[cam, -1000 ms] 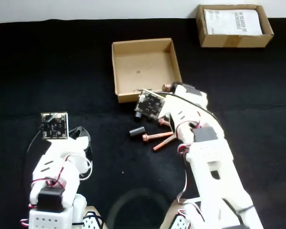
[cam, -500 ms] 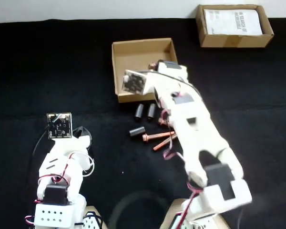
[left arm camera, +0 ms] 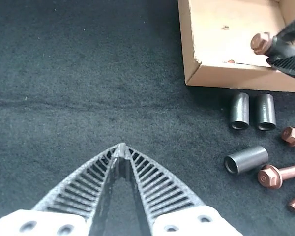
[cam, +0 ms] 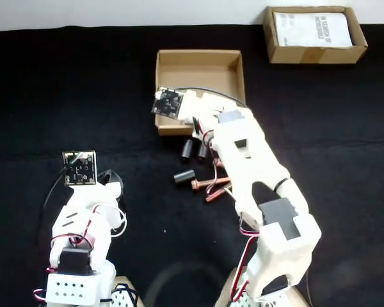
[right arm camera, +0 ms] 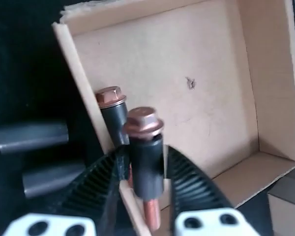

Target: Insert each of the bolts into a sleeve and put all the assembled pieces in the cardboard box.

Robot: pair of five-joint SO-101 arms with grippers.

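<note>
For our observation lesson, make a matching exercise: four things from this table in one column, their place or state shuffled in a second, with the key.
1 left gripper
2 bolt in sleeve
3 loose sleeves
4 far box

A on cloth, beside cardboard box
B holding paper
C shut, empty
D in right gripper

Pairs: 1-C, 2-D, 3-A, 4-B

Robotics lab: a left arm (cam: 83, 220) and right arm (cam: 256, 173), white with exposed wiring, stand on a black cloth-covered counter (cam: 51, 83) before a pale wall (cam: 115, 11).
</note>
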